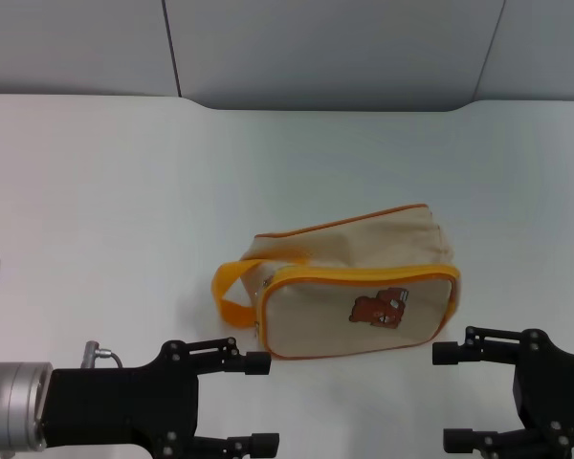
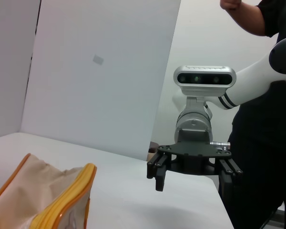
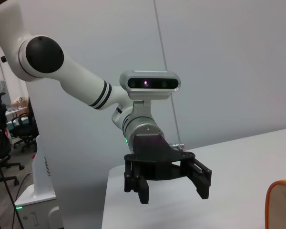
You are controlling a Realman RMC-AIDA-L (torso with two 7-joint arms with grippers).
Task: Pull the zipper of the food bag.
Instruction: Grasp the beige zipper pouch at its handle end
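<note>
Both grippers low in head view, fingers spread, holding nothing: left gripper (image 1: pixel 255 403) at 7 o'clock, right gripper (image 1: pixel 442 397) at 5. Food bag (image 1: pixel 349 292) centre on table (image 1: pixel 105 191), untouched. Approach step; zipper tab not discernible, locate it first.

Layout relative to the small boxy beige canvas food bag with orange piping (image 1: pixel 349 287), which lies on the white table (image 1: pixel 124 210), roughly central. Its orange strap handle (image 1: pixel 231 296) projects from the bag's left end; the brown cartoon bear patch (image 1: pixel 380 310) sits on the side nearest the robot. The black left gripper (image 1: pixel 253 404) is nearer the robot than the bag, to the bag's left, apart from it. The black right gripper (image 1: pixel 447 397) is just off the bag's right near corner, not touching it.
</note>
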